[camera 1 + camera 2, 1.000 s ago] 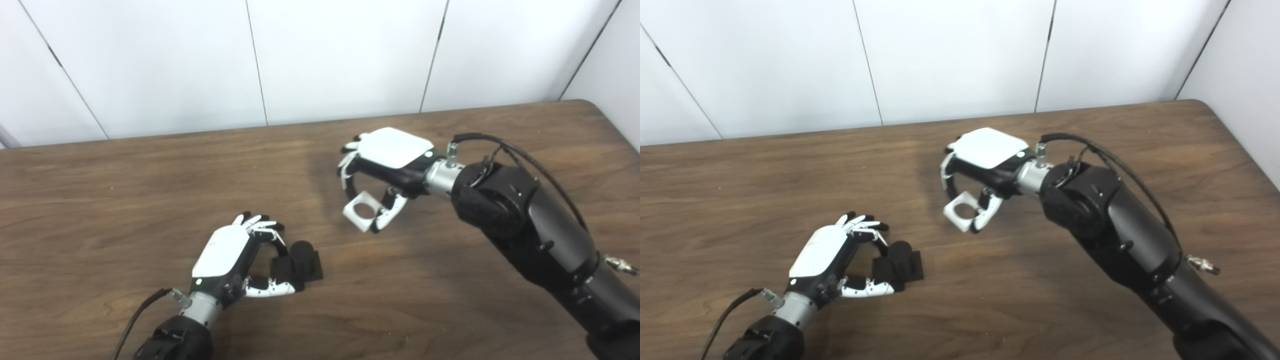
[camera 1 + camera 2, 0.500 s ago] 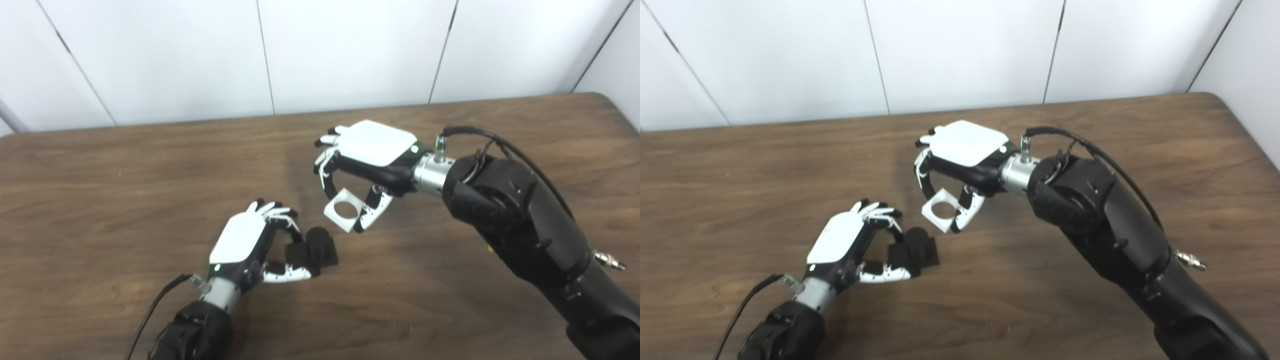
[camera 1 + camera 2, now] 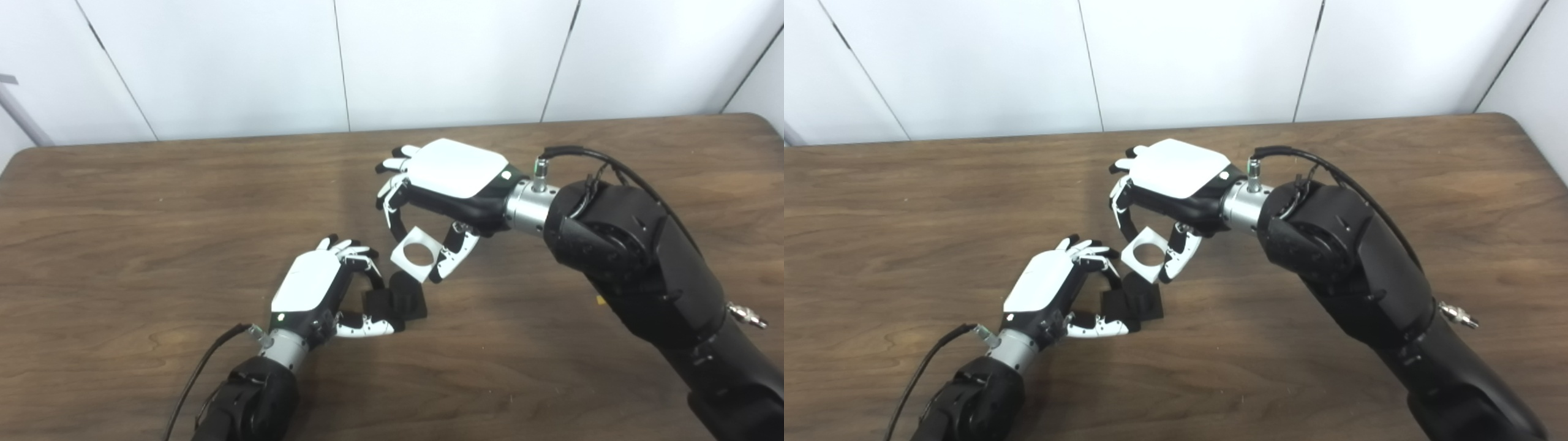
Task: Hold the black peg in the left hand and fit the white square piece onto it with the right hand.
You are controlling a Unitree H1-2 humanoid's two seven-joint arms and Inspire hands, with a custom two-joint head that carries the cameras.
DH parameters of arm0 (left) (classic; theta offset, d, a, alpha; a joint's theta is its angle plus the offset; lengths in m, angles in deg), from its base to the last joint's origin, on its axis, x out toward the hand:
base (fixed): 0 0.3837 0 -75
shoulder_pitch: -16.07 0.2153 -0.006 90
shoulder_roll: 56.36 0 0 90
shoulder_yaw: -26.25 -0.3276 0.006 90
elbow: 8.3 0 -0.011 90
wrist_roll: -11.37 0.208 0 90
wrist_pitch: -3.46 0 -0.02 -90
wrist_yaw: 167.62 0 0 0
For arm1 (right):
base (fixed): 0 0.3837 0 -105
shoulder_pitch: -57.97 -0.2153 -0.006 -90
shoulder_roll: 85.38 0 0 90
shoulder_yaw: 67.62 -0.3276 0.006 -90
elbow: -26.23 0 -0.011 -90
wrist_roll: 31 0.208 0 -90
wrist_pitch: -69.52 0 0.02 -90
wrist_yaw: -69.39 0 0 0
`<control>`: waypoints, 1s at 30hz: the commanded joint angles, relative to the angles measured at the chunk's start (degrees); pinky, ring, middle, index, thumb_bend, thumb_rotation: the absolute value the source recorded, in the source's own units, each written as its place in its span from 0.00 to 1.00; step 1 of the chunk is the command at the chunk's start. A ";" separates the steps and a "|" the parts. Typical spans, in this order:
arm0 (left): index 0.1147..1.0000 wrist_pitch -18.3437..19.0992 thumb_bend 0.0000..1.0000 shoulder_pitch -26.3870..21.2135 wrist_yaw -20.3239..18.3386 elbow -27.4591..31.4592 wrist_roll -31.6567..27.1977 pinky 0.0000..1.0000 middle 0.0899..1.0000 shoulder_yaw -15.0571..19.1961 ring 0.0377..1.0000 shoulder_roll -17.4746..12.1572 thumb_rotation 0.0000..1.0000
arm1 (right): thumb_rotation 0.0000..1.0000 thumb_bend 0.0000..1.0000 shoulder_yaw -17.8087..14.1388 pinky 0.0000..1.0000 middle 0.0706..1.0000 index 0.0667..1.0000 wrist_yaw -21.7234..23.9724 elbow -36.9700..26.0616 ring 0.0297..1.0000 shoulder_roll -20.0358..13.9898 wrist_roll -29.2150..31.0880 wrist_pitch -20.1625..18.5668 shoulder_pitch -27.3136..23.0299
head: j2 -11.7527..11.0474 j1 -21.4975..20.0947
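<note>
Left eye view: a brown wooden table (image 3: pixel 122 202) is seen from above, backed by white wall panels (image 3: pixel 245 61). Toward the near edge, left of centre, the left hand (image 3: pixel 318 294) is curled around the black peg (image 3: pixel 401 297), which is pinched between the fingers above and the thumb below. The peg's block base appears to sit at table level; whether it touches the wood cannot be told. A black cable (image 3: pixel 196 380) runs back from the left wrist toward the near edge. Just to the right of the peg and higher in the picture, the white square piece (image 3: pixel 416 253), with a round hole through its middle, is held tilted and clear of the table, near the peg but apart from it. It is gripped at its edges by the right hand (image 3: pixel 450 184), fingers on one side and thumb on the other. The right hand's white back partly covers its fingers. A second black cable (image 3: pixel 600 165) loops over the right forearm, which crosses the table toward the near right corner.
</note>
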 commanded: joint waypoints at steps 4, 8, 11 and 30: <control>0.42 0.58 0.52 1.07 -2.95 -2.22 0.39 1.00 0.77 -1.85 0.90 -0.05 0.05 | 0.14 0.52 0.13 0.99 0.76 0.45 0.82 -0.16 0.94 1.01 -0.04 0.30 -1.99 | 0.29 -0.07; 0.42 0.63 0.52 1.10 -3.08 -1.99 0.12 1.00 0.78 -1.72 0.91 -0.16 0.05 | 0.14 0.52 0.46 0.96 0.75 0.45 0.67 0.36 0.93 1.41 -0.79 0.80 -1.22 | 0.35 -0.24; 0.42 0.47 0.52 1.08 -3.05 -1.98 0.16 1.00 0.77 -1.74 0.90 -0.31 0.05 | 0.14 0.52 0.59 0.95 0.75 0.45 0.61 0.63 0.93 1.58 -1.07 1.12 -0.75 | 0.33 -0.32; 0.42 0.96 0.52 1.39 -3.53 -1.14 0.39 1.00 0.77 -1.58 0.90 -0.59 0.05 | 0.14 0.52 0.18 0.94 0.75 0.45 -1.73 3.09 0.93 3.45 -2.28 3.37 1.06 | 0.46 -0.62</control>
